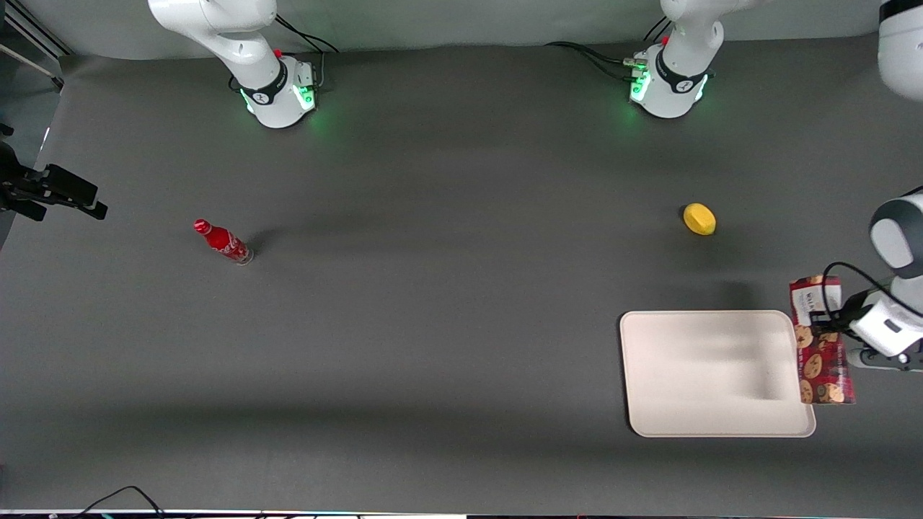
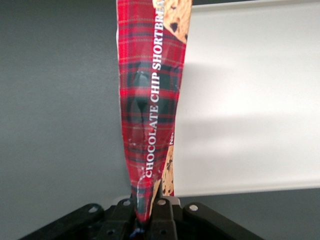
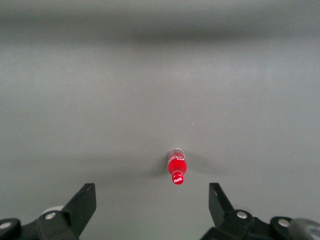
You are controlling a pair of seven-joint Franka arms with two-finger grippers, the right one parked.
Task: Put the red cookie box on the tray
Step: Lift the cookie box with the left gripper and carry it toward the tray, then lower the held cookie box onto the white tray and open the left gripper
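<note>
One long narrow thing, the red cookie box (image 1: 822, 346), hangs clamped in the hand (image 1: 822, 322) above the tray's (image 1: 710, 375) edge at the working arm's end, its long axis along that edge, so the tray's middle lies sideways toward the parked arm.

The gripper (image 1: 820, 322) at the cream-white tray's (image 1: 710, 425) edge holds the dark-red tartan red cookie box (image 1: 826, 367); yellow lemon (image 1: 699, 218); dark grey worktop (image 1: 433, 324).

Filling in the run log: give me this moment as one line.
claw: shut on red cookie box | box: held at the tray edge nearest the working arm | not yet on tray | lemon, red bottle: on table
</note>
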